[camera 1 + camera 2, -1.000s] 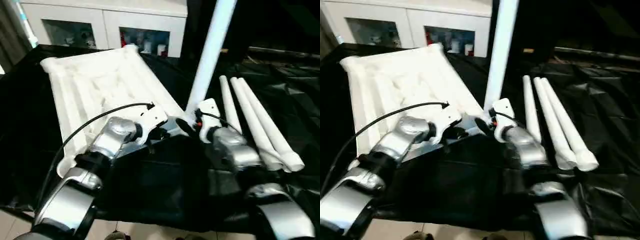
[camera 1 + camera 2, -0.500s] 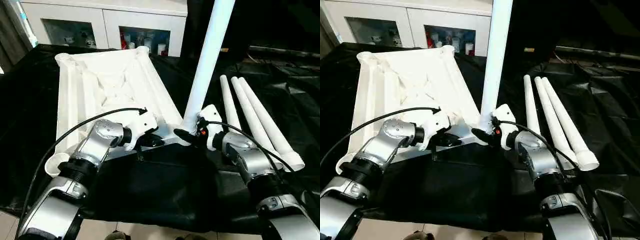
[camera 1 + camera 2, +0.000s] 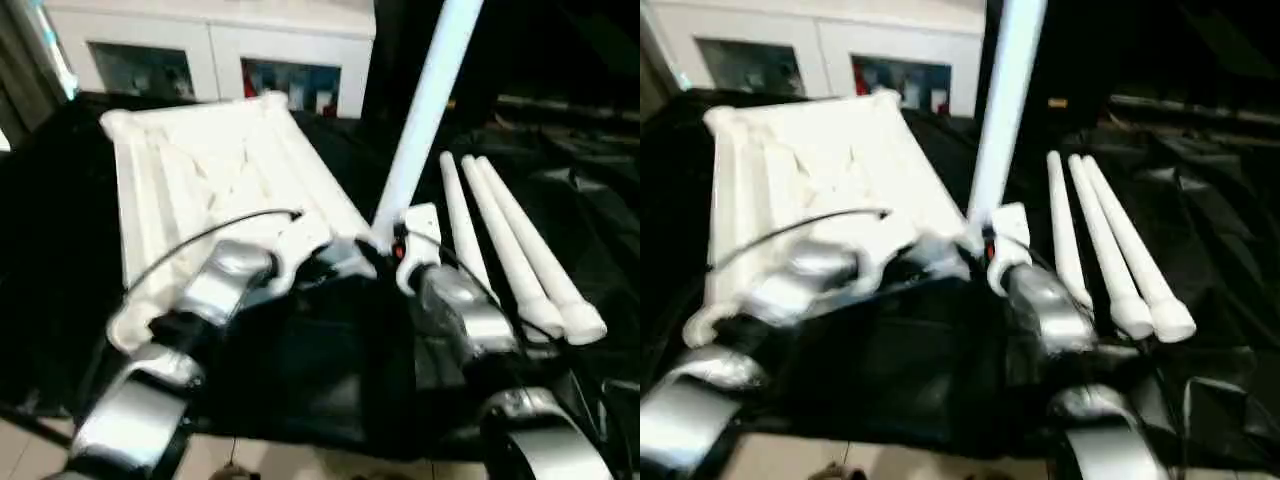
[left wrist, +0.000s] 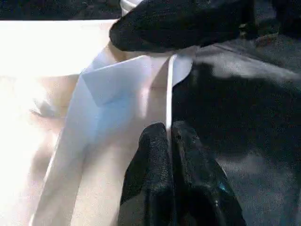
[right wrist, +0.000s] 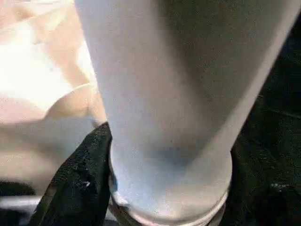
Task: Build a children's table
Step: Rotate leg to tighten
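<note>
First leg going into the white tabletop's near corner socket, right fingers clamped on it, left fingers pinching the tabletop's rim; next, press it home.

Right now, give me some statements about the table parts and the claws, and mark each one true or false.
1. One leg stands upright at the tabletop's near right corner. True.
2. Five spare legs lie on the black cloth. False: three spare legs lie there, side by side, right of the tabletop.
3. The tabletop lies with its ribbed underside facing up. True.
4. The left claw is wide open above the tabletop. False: its fingers pinch a thin white edge of the tabletop.
5. The right claw is at the base of the upright leg. True.
</note>
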